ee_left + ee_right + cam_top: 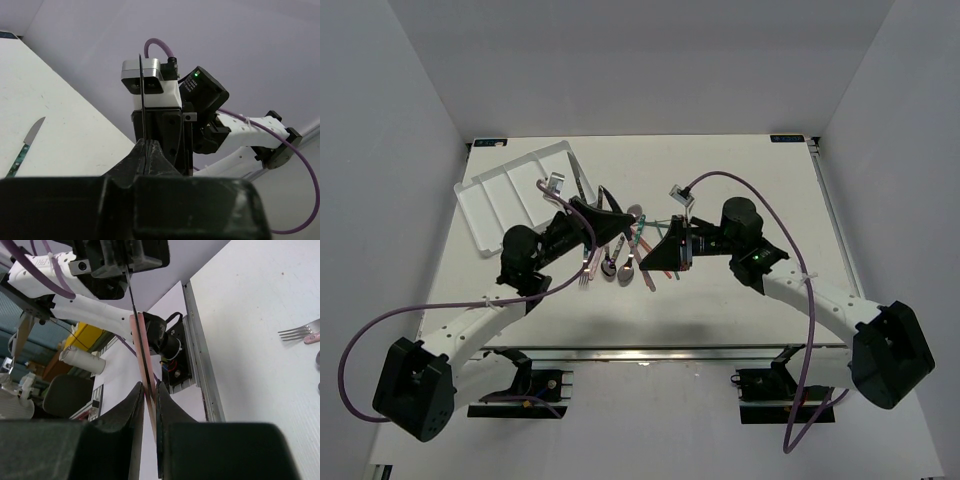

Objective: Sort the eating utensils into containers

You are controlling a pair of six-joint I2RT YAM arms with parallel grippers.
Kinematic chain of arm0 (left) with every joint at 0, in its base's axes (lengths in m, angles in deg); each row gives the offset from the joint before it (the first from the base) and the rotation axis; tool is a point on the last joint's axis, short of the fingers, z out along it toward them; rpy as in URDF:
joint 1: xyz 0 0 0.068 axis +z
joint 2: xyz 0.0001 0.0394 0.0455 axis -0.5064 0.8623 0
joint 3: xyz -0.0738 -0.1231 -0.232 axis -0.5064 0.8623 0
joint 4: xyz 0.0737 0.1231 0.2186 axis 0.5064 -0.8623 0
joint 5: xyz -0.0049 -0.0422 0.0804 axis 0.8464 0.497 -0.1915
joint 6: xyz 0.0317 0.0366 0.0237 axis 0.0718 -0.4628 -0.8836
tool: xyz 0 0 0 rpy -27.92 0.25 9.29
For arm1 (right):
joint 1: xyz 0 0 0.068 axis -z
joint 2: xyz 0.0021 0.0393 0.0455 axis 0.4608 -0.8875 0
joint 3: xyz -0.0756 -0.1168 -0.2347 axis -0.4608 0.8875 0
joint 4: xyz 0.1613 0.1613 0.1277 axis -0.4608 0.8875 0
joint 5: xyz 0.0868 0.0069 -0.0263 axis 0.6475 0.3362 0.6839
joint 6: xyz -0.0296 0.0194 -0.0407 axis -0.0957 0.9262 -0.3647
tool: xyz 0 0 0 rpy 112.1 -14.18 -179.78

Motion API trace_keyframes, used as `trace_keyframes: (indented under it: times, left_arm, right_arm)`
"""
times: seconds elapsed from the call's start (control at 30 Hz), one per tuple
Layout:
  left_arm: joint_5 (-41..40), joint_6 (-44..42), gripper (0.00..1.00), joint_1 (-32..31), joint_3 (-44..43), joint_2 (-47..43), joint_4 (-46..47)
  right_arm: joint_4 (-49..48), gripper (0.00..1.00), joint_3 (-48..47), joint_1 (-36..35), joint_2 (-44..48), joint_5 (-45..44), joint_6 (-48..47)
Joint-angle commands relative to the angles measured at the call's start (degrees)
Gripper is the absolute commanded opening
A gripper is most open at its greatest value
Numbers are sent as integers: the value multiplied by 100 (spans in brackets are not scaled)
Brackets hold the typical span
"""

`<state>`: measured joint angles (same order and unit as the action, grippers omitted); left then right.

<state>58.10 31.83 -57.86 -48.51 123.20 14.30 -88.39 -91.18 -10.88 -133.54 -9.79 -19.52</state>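
Eating utensils [624, 270] are mostly lying in a loose heap at the middle of the table [740, 180], so the sorting is, by my judgement, barely starting. The white tray [505, 200] is sitting toward the far left corner, and little seems to be lying in it. One slim piece by its right rim is too unclear to place. The left gripper [146, 146] is clamping a knife by its blade and the right gripper [149, 388] is pinching its pink handle [140, 342], the knife hanging over the heap.
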Motion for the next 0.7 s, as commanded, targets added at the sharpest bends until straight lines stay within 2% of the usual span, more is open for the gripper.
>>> trace_keyframes:
  times: [0.0,0.03,0.07,0.1,0.13,0.17,0.2,0.23,0.27,0.3,0.33,0.37,0.4,0.43,0.5,0.53,0.57,0.67]
  left_arm:
    - [181,-103,0,-42,-131,-1,455]
    - [76,-156,0,-42,-157,7,219]
    - [-90,-261,0,-42,-218,-10,-113]
    - [-370,-679,0,-42,-471,-62,-578]
    - [-1400,-962,0,-42,-700,-72,-1966]
    - [-2080,-1400,0,-33,-989,-46,-2746]
    - [-2704,-1552,0,-42,-1314,233,-3397]
    - [-3250,-1736,0,-25,-2127,480,-4570]
    - [-4195,-2060,0,19,-2578,804,-5165]
    - [-4857,-2255,0,133,-3497,1555,-6006]
    - [-4864,-2257,0,134,-3506,1972,-6354]
    - [-5290,-2361,0,317,-4428,2394,-6670]
    - [-5417,-2397,0,440,-4907,2833,-6952]
    - [-5444,-2441,0,711,-5791,3629,-7364]
    - [-5453,-2582,0,959,-6665,4372,-7709]
    - [-5514,-2643,0,1186,-7140,5106,-8154]
    - [-5593,-2731,0,1293,-8154,5462,-8429]
    - [-5401,-2802,0,1706,-9696,6577,-9116]
  right_arm:
    - [-280,0,-201,-26,-38,155,147]
    - [-280,0,-201,-26,-12,146,130]
    - [-71,29,-192,9,83,-45,95]
    - [140,47,-201,44,154,-238,-132]
    - [411,68,-201,88,233,-501,-300]
    - [1232,89,-253,167,425,-1322,-510]
    - [1684,89,-314,185,514,-1870,-930]
    - [2098,89,-359,194,602,-2519,-1091]
    - [2406,89,-385,203,760,-3561,-1197]
    - [2844,89,-324,229,900,-4120,-1354]
    - [2936,89,-324,229,902,-4125,-1417]
    - [3006,89,-237,264,1050,-4308,-1478]
    - [3050,89,-192,273,1121,-4345,-1523]
    - [3129,89,-157,273,1235,-4371,-1593]
    - [3252,89,-104,282,1332,-4415,-1672]
    - [3436,89,-87,299,1428,-4476,-1786]
    - [3507,89,-78,291,1473,-4529,-1839]
    - [3692,89,54,308,1674,-4678,-1989]
